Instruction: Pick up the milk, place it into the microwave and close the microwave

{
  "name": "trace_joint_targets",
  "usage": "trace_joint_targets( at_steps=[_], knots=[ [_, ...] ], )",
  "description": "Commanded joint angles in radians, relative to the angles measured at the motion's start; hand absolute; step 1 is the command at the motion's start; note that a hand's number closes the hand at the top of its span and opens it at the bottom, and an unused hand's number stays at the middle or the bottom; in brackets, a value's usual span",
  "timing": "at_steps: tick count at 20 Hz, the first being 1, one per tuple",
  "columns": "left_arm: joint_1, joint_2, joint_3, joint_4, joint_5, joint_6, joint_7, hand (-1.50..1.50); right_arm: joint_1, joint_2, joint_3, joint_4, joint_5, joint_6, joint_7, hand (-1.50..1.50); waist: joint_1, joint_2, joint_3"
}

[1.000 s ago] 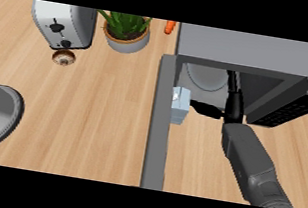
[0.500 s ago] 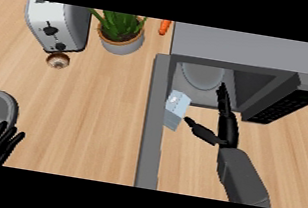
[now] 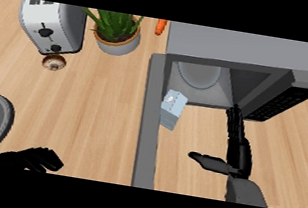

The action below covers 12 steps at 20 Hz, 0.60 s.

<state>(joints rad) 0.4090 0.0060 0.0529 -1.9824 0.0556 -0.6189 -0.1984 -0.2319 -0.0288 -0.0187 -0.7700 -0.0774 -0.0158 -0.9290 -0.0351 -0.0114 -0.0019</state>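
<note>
We note the right hand [image 3: 238,148] open, fingers straight, thumb spread, holding nothing, with the milk [image 3: 173,109] up-left of it and apart, at the front edge of the open microwave [image 3: 240,51]; the left hand [image 3: 28,159] sits far to its lower-left, state we cannot tell.

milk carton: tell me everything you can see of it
The milk is a small pale blue-white carton with a white mark near its top end. It is tilted at the microwave's open mouth, beside the open door's edge. The right hand, open, is to its right, not touching it. What it rests on is unclear.
</note>
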Motion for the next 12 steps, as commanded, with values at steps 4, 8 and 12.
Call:
trace_joint_targets(
  at_steps=[4, 8, 12],
  knots=[
    [-0.168, -0.006, -0.139, 0.096, -0.123, 0.105, 0.054, 1.50, 0.267, -0.086, 0.018, -0.389, -0.083, 0.113, 0.118, 1.50, 0.012, 0.007, 0.001],
    [-0.299, -0.006, -0.159, 0.229, -0.244, 0.159, -0.007, 1.50, 0.324, -0.127, -0.029, -0.522, -0.161, 0.141, 0.216, -1.50, 0.016, 0.010, 0.001],
    [-0.352, -0.006, -0.329, 0.312, -0.303, 0.301, -0.033, 1.50, 0.433, -0.126, -0.026, -0.665, -0.180, 0.138, 0.239, -1.50, 0.020, 0.010, 0.001]
  ],
)
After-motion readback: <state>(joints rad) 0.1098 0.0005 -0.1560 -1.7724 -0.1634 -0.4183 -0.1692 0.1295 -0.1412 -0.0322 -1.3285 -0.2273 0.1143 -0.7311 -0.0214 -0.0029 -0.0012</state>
